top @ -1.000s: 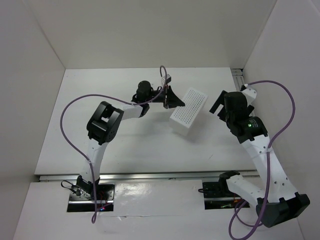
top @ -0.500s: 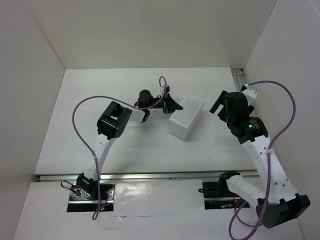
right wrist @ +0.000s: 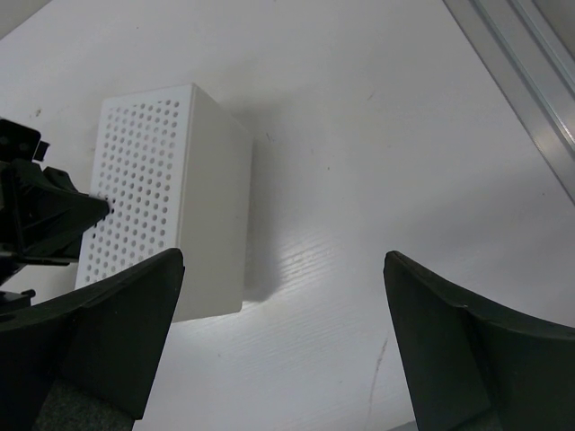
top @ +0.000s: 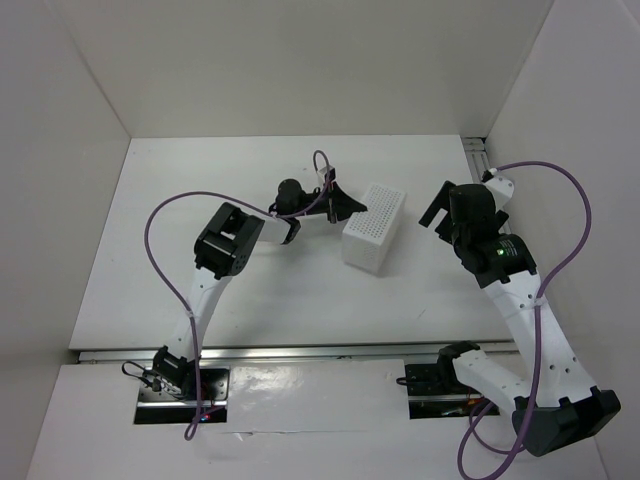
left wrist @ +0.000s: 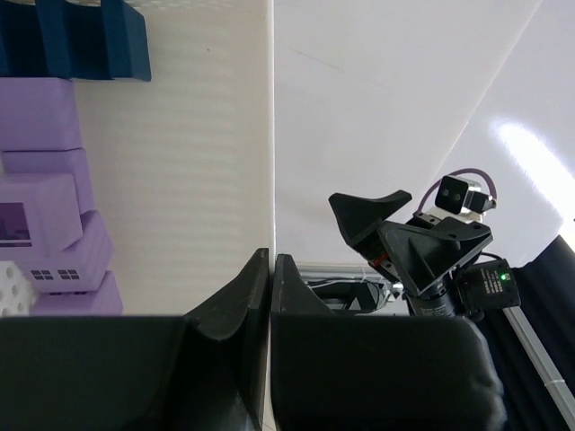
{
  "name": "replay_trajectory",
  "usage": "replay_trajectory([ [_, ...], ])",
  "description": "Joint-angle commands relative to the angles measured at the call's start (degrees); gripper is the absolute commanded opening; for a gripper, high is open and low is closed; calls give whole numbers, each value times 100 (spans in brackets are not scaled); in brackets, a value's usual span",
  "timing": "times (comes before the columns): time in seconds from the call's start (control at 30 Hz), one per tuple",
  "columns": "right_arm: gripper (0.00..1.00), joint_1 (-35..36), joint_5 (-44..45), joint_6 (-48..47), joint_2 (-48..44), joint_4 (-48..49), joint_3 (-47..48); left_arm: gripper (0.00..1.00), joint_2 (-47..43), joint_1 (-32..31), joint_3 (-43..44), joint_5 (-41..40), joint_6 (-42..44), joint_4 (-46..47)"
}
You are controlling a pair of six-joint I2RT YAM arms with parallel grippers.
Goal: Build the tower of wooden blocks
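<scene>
The wood blocks lie inside a white perforated box [top: 373, 228]. In the left wrist view I see light purple blocks [left wrist: 45, 215] piled at the left and dark blue blocks [left wrist: 81, 40] at the top left. My left gripper [top: 348, 207] [left wrist: 270, 269] is shut on the box's thin wall [left wrist: 272, 135], one finger inside and one outside. The box [right wrist: 171, 197] also shows in the right wrist view, with the left gripper [right wrist: 54, 215] at its left end. My right gripper [top: 440, 212] [right wrist: 283, 341] hangs open to the right of the box, holding nothing.
White walls enclose the white table [top: 200, 200] on three sides. An aluminium rail [top: 475, 160] runs along the right edge, also seen in the right wrist view [right wrist: 530, 81]. Purple cables loop off both arms. The right arm [left wrist: 422, 242] shows beyond the box.
The left arm has drawn back, its elbow shifting right, and the box has turned and settled slightly nearer and to the left. The right arm has not moved.
</scene>
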Motion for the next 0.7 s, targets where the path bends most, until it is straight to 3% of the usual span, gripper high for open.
replay_trajectory([
  [0.0,99,-28,138,22,-10,-56,162,0,-266,-16,173,-210,-1058,3499],
  [0.2,99,-28,138,74,-63,-56,109,0,56,-182,647,-490,-1075,3499],
  [0.33,99,-28,138,74,-1,-56,57,0,848,-332,1989,-825,-1524,3499],
  [0.47,99,-28,217,74,-1,-118,57,0,789,-455,2177,-624,-1147,3008],
  [0.67,99,-28,270,74,-1,-170,57,0,841,-455,2248,-624,-1260,3139],
])
